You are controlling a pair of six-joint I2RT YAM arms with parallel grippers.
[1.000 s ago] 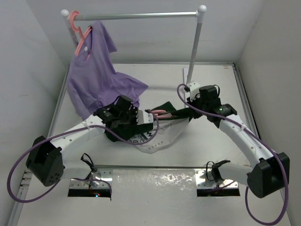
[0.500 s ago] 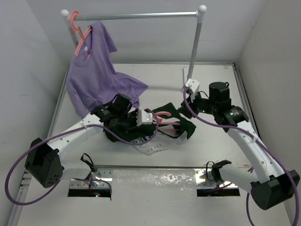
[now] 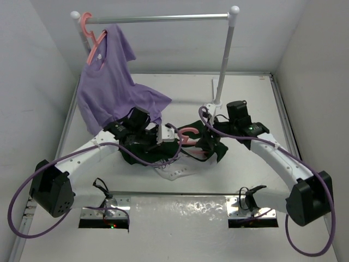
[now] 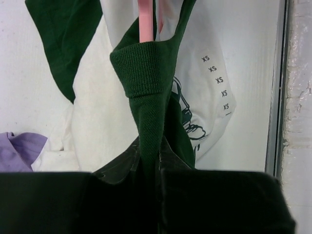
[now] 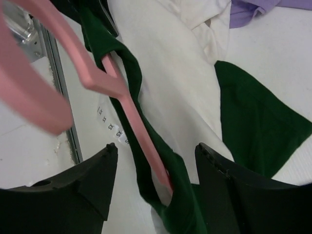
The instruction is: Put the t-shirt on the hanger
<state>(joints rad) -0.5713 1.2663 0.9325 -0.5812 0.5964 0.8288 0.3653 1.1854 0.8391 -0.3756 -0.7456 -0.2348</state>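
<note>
Scene: the t-shirt (image 3: 175, 166) lies bunched mid-worktop (image 3: 245, 93), with the hanger (image 3: 190, 132) threaded into its collar | Left end effector (image 4: 148, 161) pinches the collar; right end effector (image 5: 156, 156) gapes around the hanger arm | Risk: if you close off-centre, you catch fabric and drag the hanger out | Change: the right end effector was clamped a second ago.

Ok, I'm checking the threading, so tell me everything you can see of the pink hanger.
The hanger is thin salmon-pink plastic, smooth, with a curved hook showing above the bunched t-shirt. One slim arm passes into the shirt's dark green collar, beside the white body. It lies tilted among the folds. The right gripper, jaws open, straddles that arm without clamping it.
</note>
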